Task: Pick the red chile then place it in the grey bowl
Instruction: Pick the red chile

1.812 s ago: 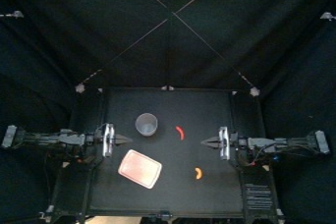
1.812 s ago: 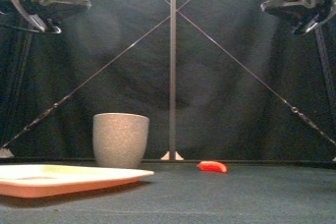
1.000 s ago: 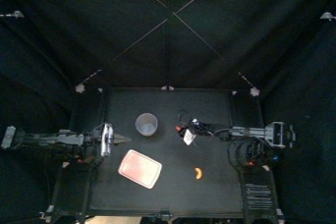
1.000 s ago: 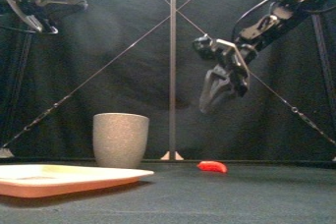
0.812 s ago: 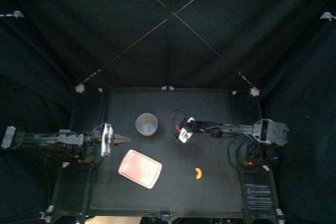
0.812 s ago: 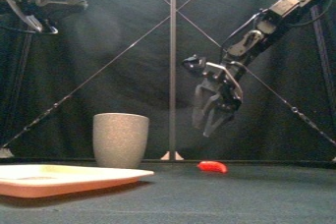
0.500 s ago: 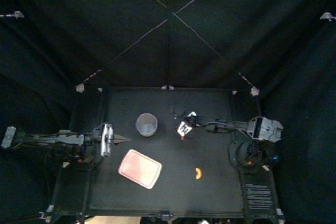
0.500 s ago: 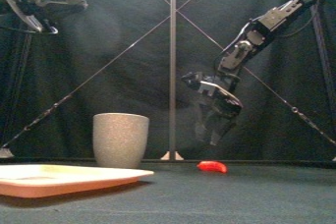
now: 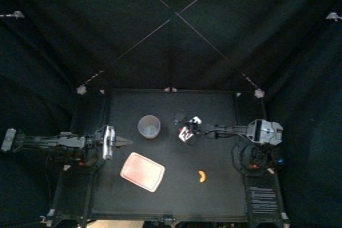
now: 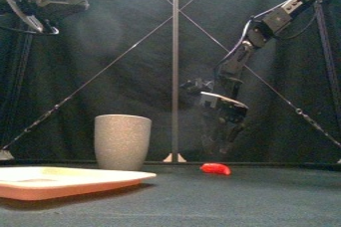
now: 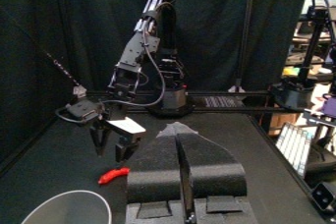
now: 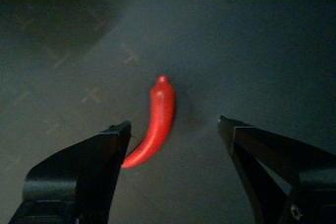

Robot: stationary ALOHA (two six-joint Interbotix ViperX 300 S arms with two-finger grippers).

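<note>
Black table [image 9: 225,198] | R claw [image 12: 175,125] above red chile [image 12: 156,120], jaws spread wide, chile btwn them

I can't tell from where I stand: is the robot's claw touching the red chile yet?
Apart. In the front view the right gripper hangs above the red chile, with a clear gap between them.

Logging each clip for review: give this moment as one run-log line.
phase: pre-grasp | right gripper: jaws open, straddling small red chile | left gripper: jaws shut, parked left | tall grey speckled cup: upright, apart from chile
</note>
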